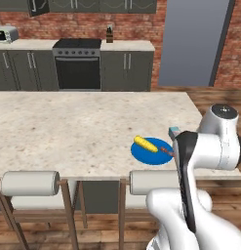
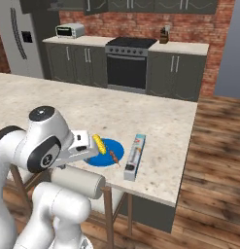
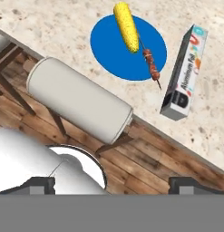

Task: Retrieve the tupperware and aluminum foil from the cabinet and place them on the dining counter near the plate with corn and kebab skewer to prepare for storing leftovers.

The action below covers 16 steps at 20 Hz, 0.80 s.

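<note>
The blue plate [image 3: 127, 47] is sitting on the dining counter [image 2: 155, 121] close to its near edge, and that is our landmark. It is carrying two things: a yellow corn cob [image 3: 126, 26] lying across its far part, and a kebab skewer [image 3: 152, 67] running along its right side, the stick's tip poking just over the rim.

Just beside the plate on the right, the aluminum foil [image 3: 186, 68] is lying flat on the counter, apart from the rim and at a clear angle to the skewer. In the right base view its carton [image 2: 134, 156] is pointing lengthwise toward the near counter edge.

Below the plate, a white-cushioned stool [image 3: 79, 99] is tucked against the counter edge over the wooden floor [image 3: 168, 158].

The gripper [image 3: 113, 183] is hanging off the counter on the stool side of the plate, looking back at it. The jaws are standing spread wide, the two dark tips far apart with nothing between them.

Far beyond the plate, a stove [image 1: 77, 63] is standing against the brick wall [image 2: 189, 29].
</note>
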### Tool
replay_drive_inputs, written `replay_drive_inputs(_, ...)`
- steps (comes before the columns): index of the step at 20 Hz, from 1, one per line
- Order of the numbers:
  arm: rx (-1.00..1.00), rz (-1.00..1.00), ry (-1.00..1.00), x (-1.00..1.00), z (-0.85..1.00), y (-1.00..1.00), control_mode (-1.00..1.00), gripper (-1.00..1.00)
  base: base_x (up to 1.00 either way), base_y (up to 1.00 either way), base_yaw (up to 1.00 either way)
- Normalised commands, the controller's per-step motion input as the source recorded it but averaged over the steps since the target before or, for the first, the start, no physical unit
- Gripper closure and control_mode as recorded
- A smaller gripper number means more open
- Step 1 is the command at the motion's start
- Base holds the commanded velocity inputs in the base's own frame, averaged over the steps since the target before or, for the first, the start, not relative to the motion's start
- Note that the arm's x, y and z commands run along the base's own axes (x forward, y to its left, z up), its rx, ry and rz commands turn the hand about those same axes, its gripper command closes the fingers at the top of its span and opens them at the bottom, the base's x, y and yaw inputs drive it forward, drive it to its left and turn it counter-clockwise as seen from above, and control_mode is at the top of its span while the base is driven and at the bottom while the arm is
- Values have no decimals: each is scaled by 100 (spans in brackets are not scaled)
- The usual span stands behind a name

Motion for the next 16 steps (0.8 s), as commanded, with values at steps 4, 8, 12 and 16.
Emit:
replay_drive_inputs(4,-9,-1,-5,-12,38,32,-100,-100,0,0,0)
replay_drive_inputs(8,0,0,0,0,0,0,100,-100,-26,-30,-11)
replay_drive_inputs(12,0,0,0,0,0,0,100,-100,-29,-84,-22)
replay_drive_inputs(16,0,0,0,0,0,0,100,-100,-23,-100,-29)
